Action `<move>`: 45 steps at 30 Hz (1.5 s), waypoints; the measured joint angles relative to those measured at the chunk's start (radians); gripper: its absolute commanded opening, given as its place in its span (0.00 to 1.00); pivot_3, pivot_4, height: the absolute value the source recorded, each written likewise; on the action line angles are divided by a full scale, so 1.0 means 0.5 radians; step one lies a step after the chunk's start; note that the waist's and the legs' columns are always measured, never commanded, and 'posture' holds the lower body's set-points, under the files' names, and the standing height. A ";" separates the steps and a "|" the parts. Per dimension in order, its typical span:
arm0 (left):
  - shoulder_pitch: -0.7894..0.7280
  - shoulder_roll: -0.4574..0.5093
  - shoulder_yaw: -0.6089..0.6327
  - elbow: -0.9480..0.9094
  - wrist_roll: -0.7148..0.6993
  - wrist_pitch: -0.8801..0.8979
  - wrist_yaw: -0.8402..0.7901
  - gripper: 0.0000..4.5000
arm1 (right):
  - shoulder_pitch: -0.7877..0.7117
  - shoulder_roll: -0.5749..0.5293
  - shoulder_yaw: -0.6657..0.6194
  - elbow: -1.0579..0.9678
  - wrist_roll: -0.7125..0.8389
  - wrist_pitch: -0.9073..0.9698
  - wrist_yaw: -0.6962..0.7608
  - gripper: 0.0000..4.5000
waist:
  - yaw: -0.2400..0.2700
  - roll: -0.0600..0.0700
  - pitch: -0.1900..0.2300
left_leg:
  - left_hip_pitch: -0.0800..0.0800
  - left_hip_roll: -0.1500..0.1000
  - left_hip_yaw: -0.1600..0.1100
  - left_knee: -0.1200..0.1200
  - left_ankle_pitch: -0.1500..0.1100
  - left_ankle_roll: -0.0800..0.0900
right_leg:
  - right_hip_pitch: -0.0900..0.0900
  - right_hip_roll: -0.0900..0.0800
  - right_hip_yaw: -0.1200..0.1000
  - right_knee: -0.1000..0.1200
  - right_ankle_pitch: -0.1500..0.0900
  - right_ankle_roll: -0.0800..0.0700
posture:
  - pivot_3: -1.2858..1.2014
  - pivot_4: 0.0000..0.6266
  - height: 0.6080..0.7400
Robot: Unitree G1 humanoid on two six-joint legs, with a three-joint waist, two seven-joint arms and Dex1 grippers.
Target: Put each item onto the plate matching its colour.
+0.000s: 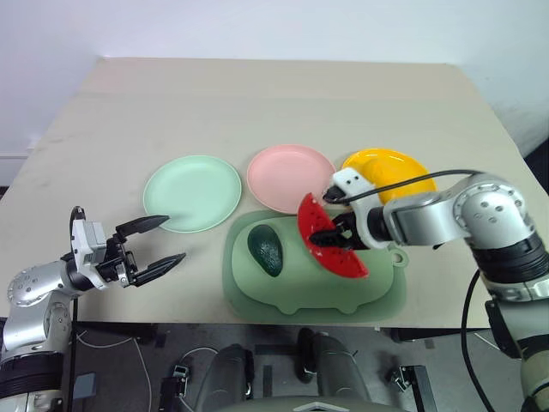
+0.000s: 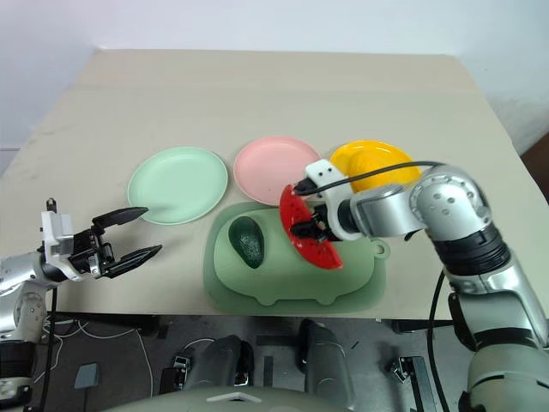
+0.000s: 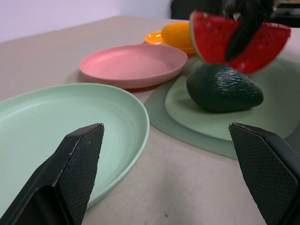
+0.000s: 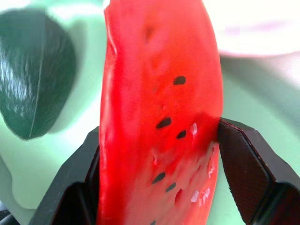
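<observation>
I am clamping my right gripper (image 1: 336,236) on the watermelon wedge (image 1: 330,239), its black fingers (image 4: 241,159) pinching the flat red faces so the glossy, seed-dotted slice is hanging tilted over the pale green mat (image 1: 313,287), near the smooth pink plate (image 1: 290,177) just beyond the fingers. My left gripper (image 1: 159,245) is hovering with fingers spread and empty beside the mint green plate (image 1: 192,192), while the bumpy dark avocado (image 1: 266,251) is lying on the mat beside the wedge and the rounded yellow mango (image 3: 178,34) is sitting on the yellow plate (image 1: 408,167).

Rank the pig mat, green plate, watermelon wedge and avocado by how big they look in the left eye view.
1. Pig mat, clearly largest.
2. Green plate.
3. Watermelon wedge, held in the right hand; it is lifted nearer the camera, so it may look bigger than it is.
4. Avocado, smallest.
</observation>
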 measured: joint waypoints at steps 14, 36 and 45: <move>-0.031 0.000 -0.038 0.052 0.014 -0.023 -0.026 1.00 | -0.395 0.205 0.273 0.571 -1.336 -0.509 1.031 0.66 | -0.005 0.001 0.001 | -0.001 0.000 0.001 -0.001 -0.001 0.002 | -0.002 0.000 0.000 0.000 0.000 0.001 | 0.52 0.24 0.97; -0.015 -0.005 -0.033 0.095 0.016 -0.082 -0.041 1.00 | -0.472 0.537 -0.117 0.904 -2.085 -0.867 1.675 0.99 | 0.001 0.002 0.001 | -0.004 0.000 0.003 -0.001 0.004 -0.008 | -0.001 0.000 -0.002 0.000 0.003 0.003 | 0.52 0.24 0.97; -0.031 -0.002 -0.046 0.110 0.011 -0.072 -0.079 1.00 | 0.372 0.017 -0.678 0.254 -1.950 -1.058 2.041 0.99 | 0.012 0.002 0.001 | 0.001 -0.008 0.001 0.000 0.001 -0.003 | 0.007 -0.004 -0.004 -0.003 0.005 0.008 | 0.52 0.24 0.97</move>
